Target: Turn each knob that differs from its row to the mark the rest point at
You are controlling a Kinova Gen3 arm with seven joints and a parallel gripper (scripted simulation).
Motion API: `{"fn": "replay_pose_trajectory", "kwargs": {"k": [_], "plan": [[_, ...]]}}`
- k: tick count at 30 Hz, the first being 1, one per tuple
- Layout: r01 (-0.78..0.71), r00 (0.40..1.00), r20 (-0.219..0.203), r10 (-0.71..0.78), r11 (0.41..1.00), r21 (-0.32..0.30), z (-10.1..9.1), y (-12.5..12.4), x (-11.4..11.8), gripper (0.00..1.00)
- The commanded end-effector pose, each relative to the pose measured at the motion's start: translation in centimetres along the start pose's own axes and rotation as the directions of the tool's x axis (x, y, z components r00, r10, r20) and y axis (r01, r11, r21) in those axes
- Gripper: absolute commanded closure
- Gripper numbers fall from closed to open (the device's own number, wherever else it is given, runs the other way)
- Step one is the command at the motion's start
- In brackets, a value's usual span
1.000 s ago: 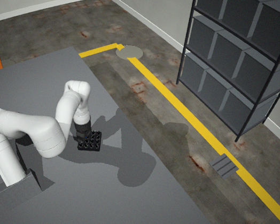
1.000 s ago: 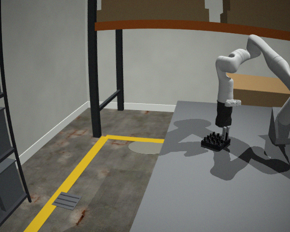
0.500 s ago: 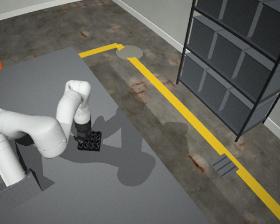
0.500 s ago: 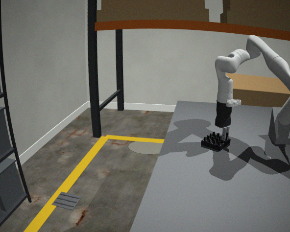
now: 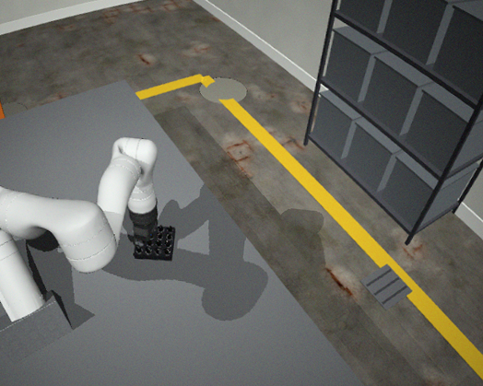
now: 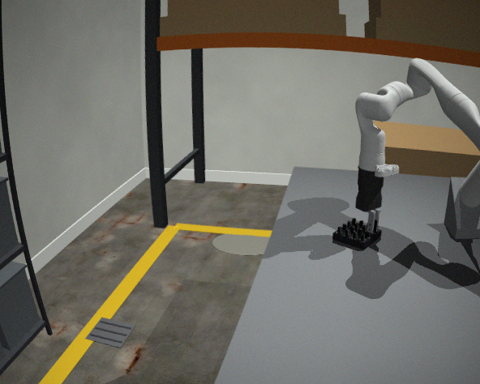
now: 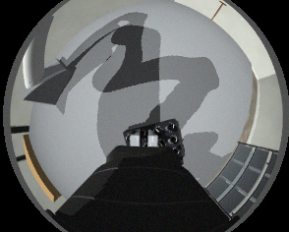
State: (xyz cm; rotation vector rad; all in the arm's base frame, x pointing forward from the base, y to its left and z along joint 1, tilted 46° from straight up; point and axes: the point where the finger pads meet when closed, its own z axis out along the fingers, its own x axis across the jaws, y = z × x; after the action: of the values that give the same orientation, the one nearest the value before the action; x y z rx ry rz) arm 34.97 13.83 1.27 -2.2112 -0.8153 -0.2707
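Observation:
The black knob box (image 5: 157, 255) (image 6: 352, 242) (image 7: 172, 129) stands on its feet on the grey table (image 5: 184, 338) (image 6: 324, 324), with four rows of small black knobs on top. My gripper (image 5: 140, 241) (image 6: 375, 222) (image 7: 144, 135) points straight down over the side of the box nearest the arm's base. Its two pale fingers stand close together around a knob at that edge and are shut on it. The knob between the fingers is hidden. The white lines, marks and printed names are too small to read in any view.
The arm's base (image 5: 24, 316) stands on the table to the left of the box. The table's edge (image 5: 259, 235) lies to the right. A dark shelving rack (image 5: 416, 108) and a yellow floor line (image 5: 336, 206) are beyond it, off the table.

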Motion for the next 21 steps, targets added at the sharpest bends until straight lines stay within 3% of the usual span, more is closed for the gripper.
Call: {"fn": "replay_pose_trajectory", "kwargs": {"k": [1,16,17,21], "plan": [[0.001,1.0,-0.001,-0.001,1.0,-0.001,-0.04,0.02,0.04,0.7],[0.002,1.0,-0.001,-0.002,1.0,-0.001,-0.04,0.02,0.04,0.7],[0.002,1.0,-0.001,-0.002,1.0,-0.001,-0.04,0.02,0.04,0.54],[0.002,1.0,-0.001,-0.002,1.0,-0.001,-0.04,0.02,0.04,0.54]]}}
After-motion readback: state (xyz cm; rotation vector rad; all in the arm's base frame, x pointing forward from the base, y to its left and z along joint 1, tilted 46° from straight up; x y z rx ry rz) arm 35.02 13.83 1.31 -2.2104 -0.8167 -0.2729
